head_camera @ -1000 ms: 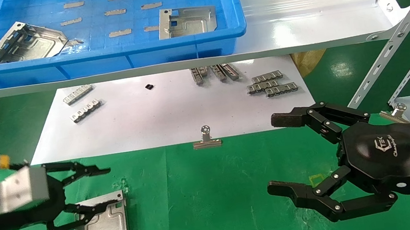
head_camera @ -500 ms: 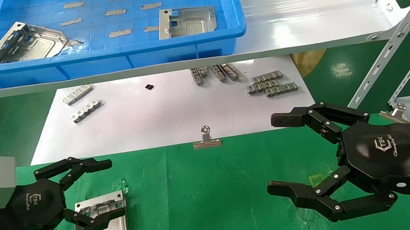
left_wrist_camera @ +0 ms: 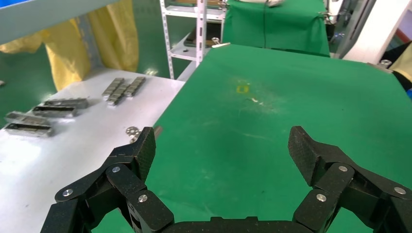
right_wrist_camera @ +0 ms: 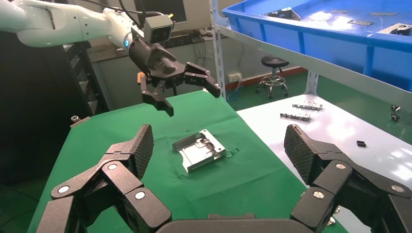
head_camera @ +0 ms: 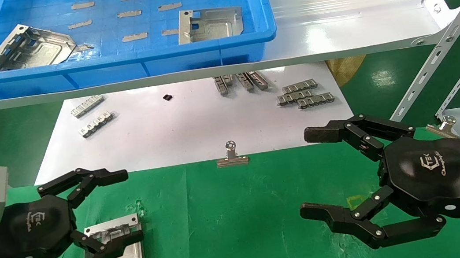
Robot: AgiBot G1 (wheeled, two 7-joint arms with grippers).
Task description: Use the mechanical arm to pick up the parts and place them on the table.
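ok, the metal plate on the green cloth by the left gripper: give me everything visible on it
The plate is thin, silvery stamped sheet metal, roughly rectangular, with raised ribs, cutouts along its far edge and a notched near edge. It lies flat on the green cloth of the table, near the robot's left. Nothing grips it: the right wrist view shows the left gripper open and raised clear above the plate. In the head view that gripper's lower finger overlaps it.

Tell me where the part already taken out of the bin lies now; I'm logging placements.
In the head view, the part lies flat on the green table at the robot's left, beneath the open left tool, which hangs clear above it.
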